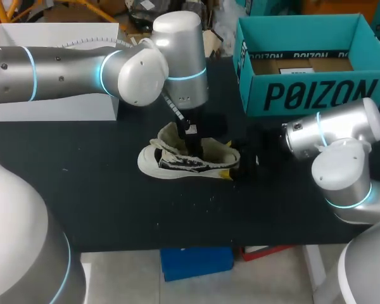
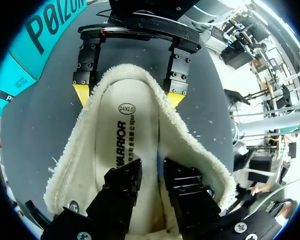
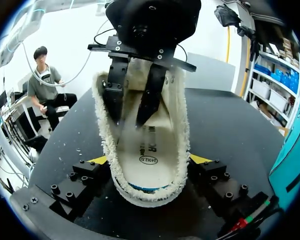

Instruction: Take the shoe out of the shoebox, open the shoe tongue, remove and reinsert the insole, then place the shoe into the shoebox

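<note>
Right gripper [image 3: 149,160]: fingers [image 2: 81,94] set wide, one yellow tip pressed to each side of the fleecy heel collar of the shoe [image 1: 177,161]; it is grasping the heel from behind.

Left gripper [image 2: 152,170]: fingers [image 3: 112,95] parted by a narrow gap only, released, both sunk into the shoe's mouth with the tips down by the insole [image 2: 125,145]; whether the tips touch it, cannot tell; yellow tips hidden in its own wrist view.

Shoe lies on the dark table [image 1: 101,190], out of the shoebox [image 1: 304,95], near the middle; toe toward the left arm's side, heel toward the right; mouth spread wide open, insole lying flat inside.

Head view alone shows the whole layout: teal shoebox open at the far right, well apart from the shoe; white box [image 1: 50,101] at the far left; the grippers themselves are mostly hidden there. Left wrist view shows the insole's length and the other gripper's tips flanking the heel; right wrist view shows the left fingers coming down from above, slightly converging.

Left arm enters from the left, reaches to the middle, wrist turned straight down over the shoe; right arm enters from the right, forearm low and about level, pointing at the heel.
</note>
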Available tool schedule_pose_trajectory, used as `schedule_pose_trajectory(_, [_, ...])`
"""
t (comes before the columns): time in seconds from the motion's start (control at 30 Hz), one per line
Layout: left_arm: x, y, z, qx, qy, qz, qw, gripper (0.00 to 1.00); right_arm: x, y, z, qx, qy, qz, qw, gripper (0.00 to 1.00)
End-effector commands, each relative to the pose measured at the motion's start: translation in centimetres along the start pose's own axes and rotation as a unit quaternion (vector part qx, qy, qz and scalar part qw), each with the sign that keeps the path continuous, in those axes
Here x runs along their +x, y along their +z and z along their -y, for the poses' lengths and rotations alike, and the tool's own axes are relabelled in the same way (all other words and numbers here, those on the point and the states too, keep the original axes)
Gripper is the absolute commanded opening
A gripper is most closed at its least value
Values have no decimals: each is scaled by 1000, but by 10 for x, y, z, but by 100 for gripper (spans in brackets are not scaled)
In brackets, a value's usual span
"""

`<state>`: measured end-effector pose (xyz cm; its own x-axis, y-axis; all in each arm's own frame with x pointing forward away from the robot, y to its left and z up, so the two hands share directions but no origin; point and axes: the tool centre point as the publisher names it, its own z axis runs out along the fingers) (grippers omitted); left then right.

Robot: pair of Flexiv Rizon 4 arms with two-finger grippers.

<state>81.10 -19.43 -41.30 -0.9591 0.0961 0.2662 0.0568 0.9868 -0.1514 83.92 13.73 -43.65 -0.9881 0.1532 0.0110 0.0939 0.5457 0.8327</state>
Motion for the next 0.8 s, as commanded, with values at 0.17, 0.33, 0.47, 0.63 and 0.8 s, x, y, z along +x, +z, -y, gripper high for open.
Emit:
schedule_pose_trajectory(0.17, [8,12,-7,-41,-21,64,997,25,-2,0,3,0,1,1,1000,0])
schedule_pose_trajectory(0.33, [10,15,-12,-65,-35,126,989,27,-2,0,3,0,1,1,1000,0])
schedule_pose_trajectory(0.47, [12,21,-18,-81,-43,168,982,32,-2,0,3,0,1,1,1000,0])
schedule_pose_trajectory(0.63, [8,29,-34,-85,-66,212,971,26,-2,0,3,0,1,1,1000,0])
schedule_pose_trajectory(0.8, [-1,33,-49,-87,-57,260,960,26,-2,0,3,0,1,1,1000,0])
